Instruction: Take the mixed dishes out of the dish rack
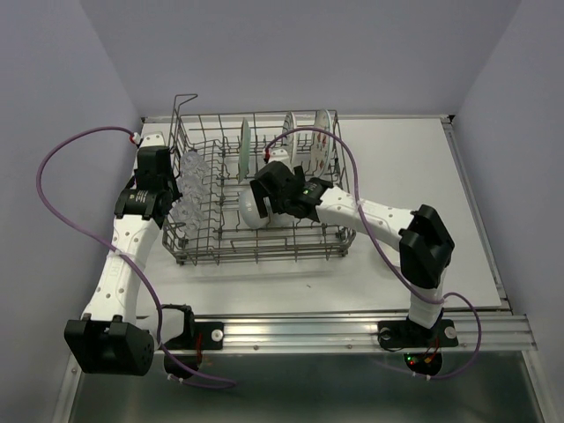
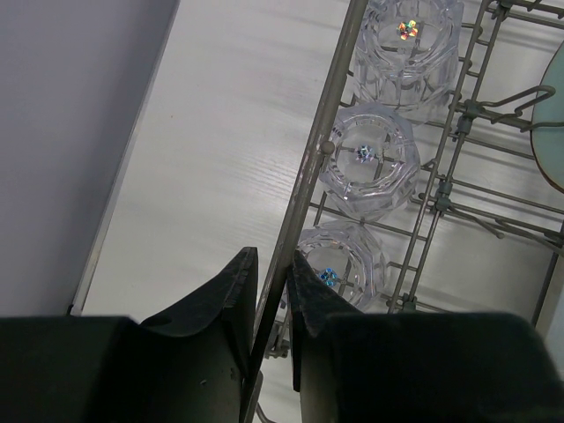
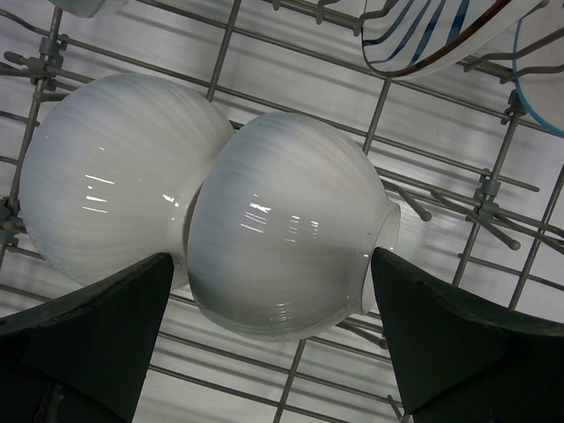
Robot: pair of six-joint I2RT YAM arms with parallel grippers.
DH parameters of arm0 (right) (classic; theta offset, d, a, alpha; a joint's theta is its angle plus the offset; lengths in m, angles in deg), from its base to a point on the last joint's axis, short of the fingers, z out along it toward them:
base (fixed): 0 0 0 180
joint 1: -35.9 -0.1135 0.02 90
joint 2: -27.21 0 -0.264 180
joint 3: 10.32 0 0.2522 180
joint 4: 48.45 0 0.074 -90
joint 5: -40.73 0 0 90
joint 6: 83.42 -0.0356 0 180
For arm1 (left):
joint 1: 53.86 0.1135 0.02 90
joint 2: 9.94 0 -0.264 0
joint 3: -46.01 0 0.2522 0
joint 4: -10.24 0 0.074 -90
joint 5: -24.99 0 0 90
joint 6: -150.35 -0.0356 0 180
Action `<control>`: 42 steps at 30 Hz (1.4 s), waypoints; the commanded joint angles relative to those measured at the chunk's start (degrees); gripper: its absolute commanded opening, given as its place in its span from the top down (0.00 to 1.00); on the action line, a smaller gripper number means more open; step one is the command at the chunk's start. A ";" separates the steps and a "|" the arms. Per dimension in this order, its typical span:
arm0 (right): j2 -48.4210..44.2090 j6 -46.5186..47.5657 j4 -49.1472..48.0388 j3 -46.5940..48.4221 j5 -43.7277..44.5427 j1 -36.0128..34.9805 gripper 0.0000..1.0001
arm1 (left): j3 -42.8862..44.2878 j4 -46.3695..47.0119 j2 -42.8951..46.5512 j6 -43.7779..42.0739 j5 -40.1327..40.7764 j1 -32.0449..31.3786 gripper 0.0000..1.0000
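Note:
The grey wire dish rack (image 1: 264, 254) stands on the table's left half. Two white bowls lie tipped on their sides in it, side by side. My right gripper (image 3: 270, 256) is open, one finger on each side of the nearer bowl (image 3: 282, 229); the other bowl (image 3: 115, 176) touches it on the left. My left gripper (image 2: 271, 256) is shut on the rack's left top rail (image 2: 308, 167). Three clear glasses (image 2: 368, 163) stand upside down just inside that rail. A pale green plate (image 1: 244, 150) and a white plate with red shapes (image 1: 324, 145) stand on edge at the back.
A striped plate (image 3: 441, 31) leans in the tines just beyond the bowls. The white table (image 1: 414, 176) stretches right of the rack. A grey wall (image 2: 62, 132) runs close along the rack's left side. Purple cables (image 1: 53, 167) loop off both arms.

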 commanded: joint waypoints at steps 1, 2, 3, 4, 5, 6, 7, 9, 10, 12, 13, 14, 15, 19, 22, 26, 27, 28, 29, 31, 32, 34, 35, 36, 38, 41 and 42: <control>0.38 -1.86 0.49 2.89 4.27 -0.64 0.00 | -0.44 2.63 2.11 1.90 4.07 0.10 0.94; 0.47 -2.38 1.02 2.97 5.24 -0.64 0.01 | -0.35 2.63 2.20 1.90 4.07 0.10 0.94; 0.65 -2.82 2.07 3.15 6.38 -0.64 0.03 | -0.44 2.63 2.37 1.90 4.15 0.10 0.94; 0.74 -3.44 2.69 3.32 7.17 -0.64 0.04 | -0.44 2.63 2.37 1.90 4.15 0.10 0.94; 0.74 -3.79 3.39 3.50 7.79 -0.64 0.06 | -0.53 2.63 2.46 1.90 4.41 0.10 0.94; 0.74 -3.80 3.66 3.50 7.88 -0.64 0.07 | -0.53 2.54 2.38 1.81 4.50 0.10 0.94; 0.82 -4.49 3.92 3.42 8.40 -0.64 0.07 | -0.53 2.63 2.46 1.81 4.42 0.10 0.94; 0.82 -4.93 4.36 3.24 8.58 -0.64 0.09 | -0.53 2.54 2.55 1.98 4.68 0.10 0.94; 1.00 -5.29 4.54 3.15 8.76 -0.64 0.11 | -0.53 2.63 2.55 1.90 4.77 0.10 0.94; 1.18 -5.99 5.41 3.32 9.46 -0.64 0.16 | -0.44 2.54 2.55 1.98 4.86 0.10 0.94; 1.35 -6.17 5.68 3.33 9.55 -0.64 0.20 | -0.53 2.63 2.46 1.98 4.86 0.10 0.94; 1.44 -6.26 5.77 3.50 9.47 -0.64 0.21 | -0.53 2.45 2.55 1.90 4.94 0.10 0.94; 1.53 -6.34 5.94 3.50 9.29 -0.64 0.22 | -0.44 2.54 2.55 1.98 5.03 0.10 0.94; 2.05 -7.05 6.47 4.03 8.41 -0.64 0.34 | -0.53 2.54 2.73 1.98 5.03 0.10 0.94; 1.88 -7.31 6.73 4.47 7.97 -0.64 0.50 | -0.61 2.54 2.81 2.07 4.95 0.10 0.95; 0.48 -7.14 6.73 6.04 8.41 -0.64 0.69 | -0.70 2.63 2.81 2.07 5.12 0.10 0.94; -0.22 -7.05 6.65 6.40 8.76 -0.64 0.73 | -0.62 2.63 2.81 2.07 5.12 0.10 0.94; -0.66 -6.87 6.65 6.66 9.54 -0.64 0.75 | -0.62 2.54 2.81 2.07 5.03 0.10 0.94; -1.10 -6.52 6.39 6.93 9.64 -0.64 0.77 | -0.62 2.63 2.81 2.16 4.95 0.10 0.94; -2.50 -5.82 5.60 7.46 10.60 -0.64 0.83 | -0.62 2.54 2.81 2.07 4.77 0.10 0.94; -2.95 -5.38 5.16 7.63 10.69 -1.17 0.86 | -0.53 2.63 2.81 2.16 4.68 0.10 0.94; -4.18 -5.03 4.72 8.33 11.66 -1.17 0.91 | -0.53 2.63 2.81 2.16 4.68 0.10 0.94; -4.53 -4.68 4.45 8.42 11.66 -1.17 0.92 | -0.53 2.63 2.81 2.16 4.77 0.10 0.94; -4.97 -4.67 4.01 8.51 11.75 -1.17 0.96 | -0.53 2.54 2.90 2.07 4.68 0.10 0.94; -6.29 -4.50 3.14 8.25 11.58 -1.17 0.99 | -0.53 2.63 2.90 2.16 4.68 0.10 0.94; -7.69 -4.67 2.43 7.72 11.57 -1.17 0.99 | -0.44 2.54 3.08 2.25 4.77 0.10 0.94; -7.96 -5.02 2.25 7.72 11.75 -1.17 0.99 | -0.44 2.45 3.16 2.34 4.77 0.10 0.89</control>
